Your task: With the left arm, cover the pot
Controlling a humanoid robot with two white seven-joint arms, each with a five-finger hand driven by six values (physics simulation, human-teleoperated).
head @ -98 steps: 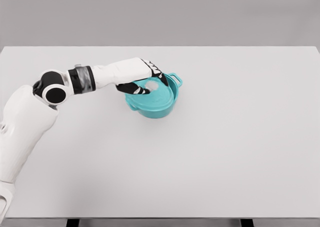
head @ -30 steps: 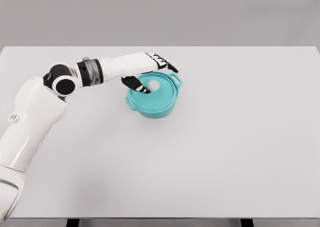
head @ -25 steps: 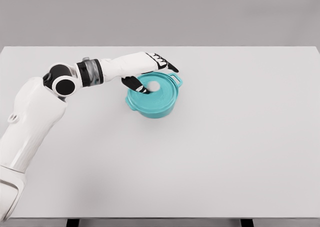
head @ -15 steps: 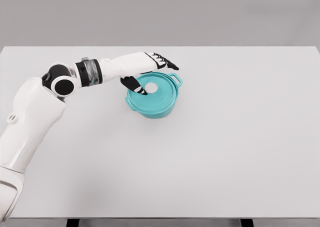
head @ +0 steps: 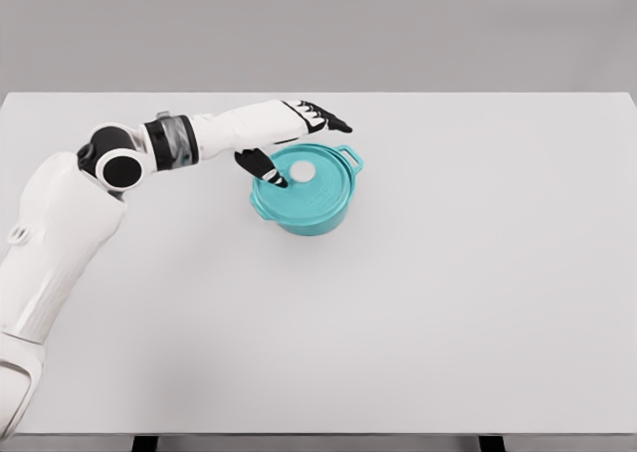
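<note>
A teal pot (head: 304, 208) with two side handles stands on the white table (head: 418, 293), left of the middle. Its teal lid (head: 311, 178) lies flat on the rim, with a pale round knob (head: 301, 173) on top. My left hand (head: 296, 143) hovers over the lid's upper left edge. The fingers (head: 326, 120) are spread and hold nothing. The thumb (head: 263, 167) points down beside the knob, just apart from it. My left arm reaches in from the lower left.
Only the pot stands on the table. The table's front edge runs along the bottom of the picture, and a grey wall rises behind its far edge.
The hand let go of the knob, opened, and drew back up and to the left. The lid, tilted 3.3 s ago, now sits level on the pot.
</note>
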